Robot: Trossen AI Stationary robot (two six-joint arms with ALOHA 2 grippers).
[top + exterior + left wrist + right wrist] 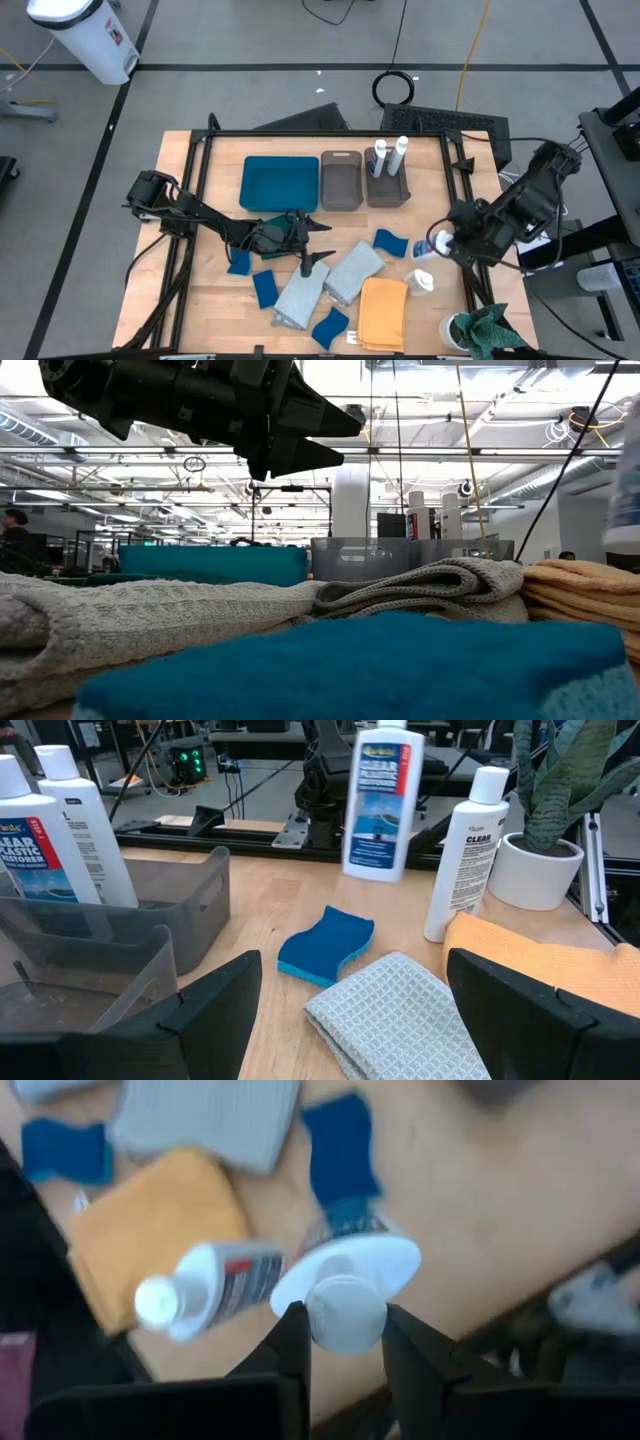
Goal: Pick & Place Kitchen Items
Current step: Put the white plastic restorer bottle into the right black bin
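My right gripper [447, 243] [345, 1345] is shut on a white bottle with a blue label [425, 248] [380, 800], held above the table's right side. A second bottle [420, 282] [465, 850] stands upright on the table beside it. Two more bottles [390, 156] stand in the right-hand grey bin [388, 192]. My left gripper [318, 245] [350, 1020] is open and empty above the table's middle, over a pale grey cloth [352, 272]. Another grey cloth [300, 298], a mustard cloth [383, 312] and several blue sponges [392, 242] lie flat on the table. My right gripper pinches the bottle's white cap [345, 1320] between its two fingers [295, 1342], one on each side. The fingers come from above, pointing down. The bottle hangs upright below them, lifted clear of the table.
A flat teal tray [280, 183] and an empty grey bin [341, 182] stand at the far middle. A green plant in a white pot [480, 330] stands at the near right corner. A dark frame [190, 200] borders the table.
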